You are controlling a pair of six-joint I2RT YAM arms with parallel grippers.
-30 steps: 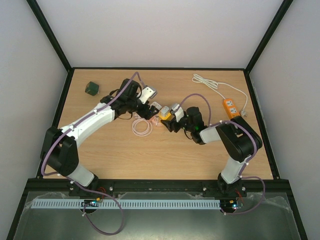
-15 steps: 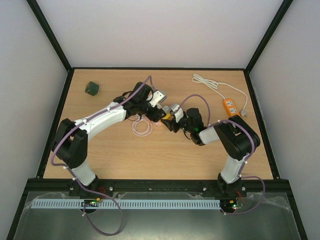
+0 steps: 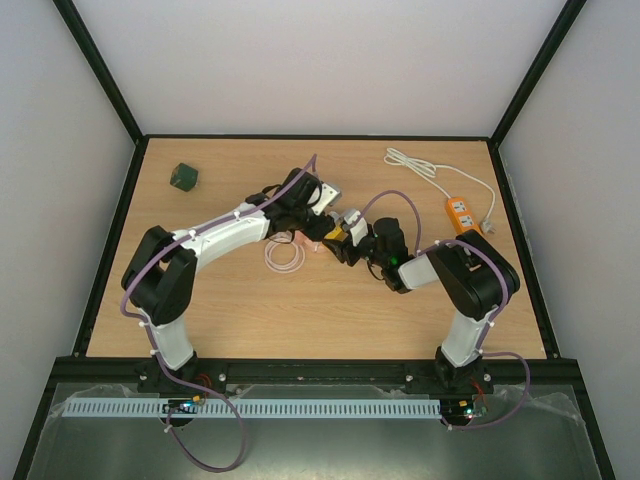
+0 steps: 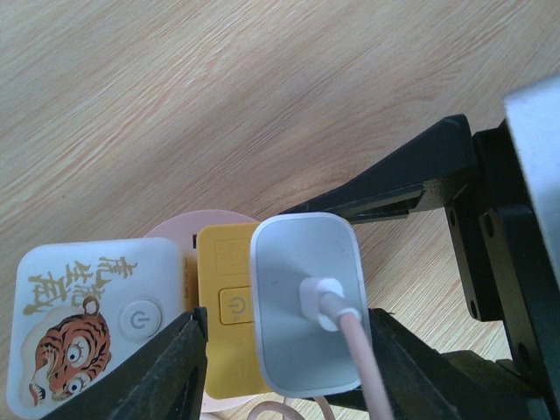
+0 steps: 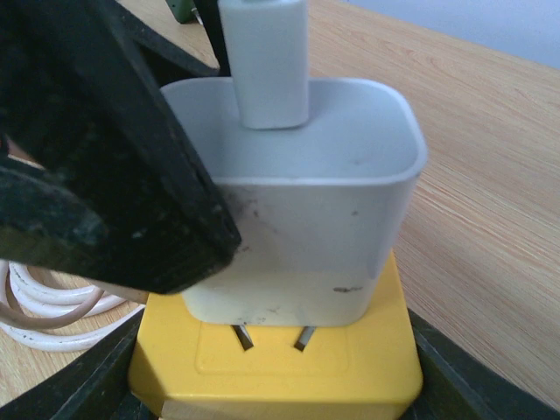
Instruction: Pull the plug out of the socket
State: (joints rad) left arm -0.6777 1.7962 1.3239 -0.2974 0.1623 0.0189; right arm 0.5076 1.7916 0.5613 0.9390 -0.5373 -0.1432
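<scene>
Currently the socket, a yellow block near the centre of the counter, holds the two prongs of the plug; a short length of bare prong shows between the two bodies. The plug is white and stands roughly upright: long axis rising from the socket's face, prongs down, pink cable leaving its top. Left gripper: arm stretched from its base to the centre, wrist tipped down over the plug, jaws open around the plug's sides. Right gripper: arm folded, forearm low, jaws grasping the socket's flanks.
</scene>
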